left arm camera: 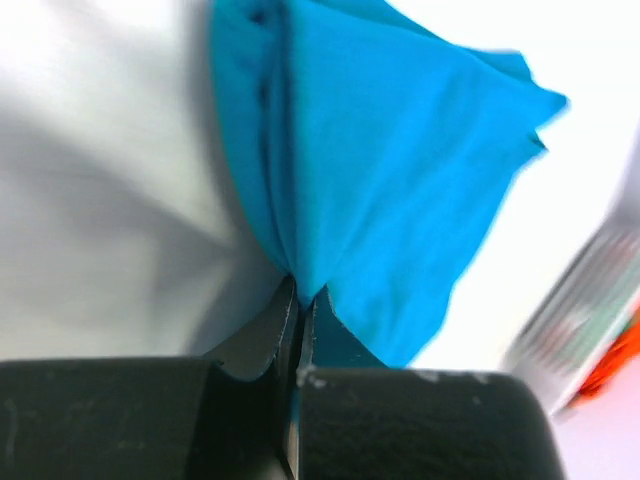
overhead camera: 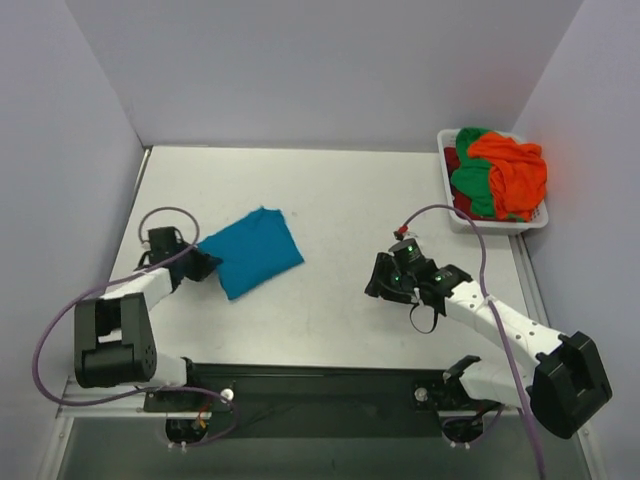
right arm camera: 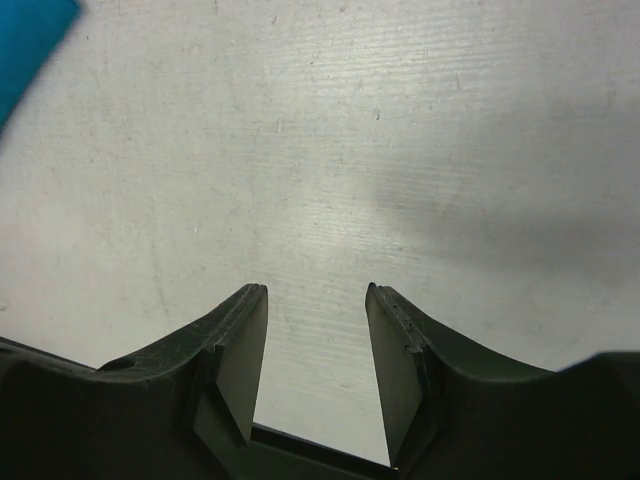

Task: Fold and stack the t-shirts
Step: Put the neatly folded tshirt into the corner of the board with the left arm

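Note:
A teal blue t-shirt [overhead camera: 252, 250] lies folded on the table at the left. My left gripper [overhead camera: 207, 262] is shut on its left edge; in the left wrist view the teal fabric [left arm camera: 380, 170] is pinched between the closed fingertips [left arm camera: 285, 310]. My right gripper [overhead camera: 378, 280] is open and empty above bare table right of centre; its fingers [right arm camera: 245, 335] stand apart in the right wrist view, where a corner of the teal shirt [right arm camera: 30, 40] shows at the top left. Orange [overhead camera: 515, 170], green [overhead camera: 470, 185] and dark red [overhead camera: 452, 160] t-shirts lie heaped in the basket.
A white plastic basket [overhead camera: 495, 225] stands at the back right corner of the table. Grey walls enclose the table at the left, back and right. The arm bases sit at the near edge.

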Tool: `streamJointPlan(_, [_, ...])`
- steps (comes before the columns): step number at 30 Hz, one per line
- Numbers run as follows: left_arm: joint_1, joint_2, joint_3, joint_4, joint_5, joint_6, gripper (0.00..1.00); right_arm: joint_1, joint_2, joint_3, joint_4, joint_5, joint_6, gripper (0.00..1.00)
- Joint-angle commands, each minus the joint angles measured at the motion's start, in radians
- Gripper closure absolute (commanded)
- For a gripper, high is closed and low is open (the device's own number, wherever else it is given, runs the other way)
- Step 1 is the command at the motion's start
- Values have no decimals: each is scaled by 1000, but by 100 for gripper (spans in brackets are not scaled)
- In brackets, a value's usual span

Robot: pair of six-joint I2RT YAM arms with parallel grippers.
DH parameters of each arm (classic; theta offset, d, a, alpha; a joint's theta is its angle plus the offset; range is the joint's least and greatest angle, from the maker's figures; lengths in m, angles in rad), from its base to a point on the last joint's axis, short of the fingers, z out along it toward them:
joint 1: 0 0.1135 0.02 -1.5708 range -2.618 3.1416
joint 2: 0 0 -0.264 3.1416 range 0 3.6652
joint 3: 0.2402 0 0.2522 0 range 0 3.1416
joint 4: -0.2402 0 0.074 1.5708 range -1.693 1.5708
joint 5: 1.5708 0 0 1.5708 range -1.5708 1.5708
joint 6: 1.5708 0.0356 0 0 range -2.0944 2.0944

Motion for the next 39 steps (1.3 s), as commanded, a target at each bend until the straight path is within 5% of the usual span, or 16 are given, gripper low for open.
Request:
streamJointPlan(1, [227, -188, -97, -29, 17, -80, 100, -3, 16, 54, -37, -5, -26, 55])
streamJointPlan(5, [428, -378, -215, -119, -5, -109, 100, 6, 44, 80, -45, -12, -34, 55])
streamJointPlan(13, [630, -748, -274, -343, -136, -85, 100, 37, 76, 103, -58, -16, -36, 55])
streamJointPlan(23, [704, -732, -237, -420, -129, -14, 100, 47, 81, 89, -58, -5, -22, 55])
streamJointPlan(25, [704, -710, -243, -428, -123, -11, 87, 49, 76, 86, -58, 0, -20, 55])
streamJointPlan(26, [704, -707, -240, -439, -139, -15, 66, 50, 75, 83, -58, -2, -20, 55])
streamJointPlan(28, [705, -696, -228, -468, -156, -12, 44, 52, 72, 82, -58, -2, -20, 55])
streamJointPlan(30, [704, -698, -194, -497, -181, 1, 9, 52, 69, 77, -60, -2, -20, 55])
streamJointPlan(31, [704, -701, -180, -503, -186, 8, 3, 52, 66, 77, -60, -2, -20, 55])
streamJointPlan(39, [701, -738, -73, -474, -100, 77, 2, 52, 64, 83, -58, -5, -17, 55])
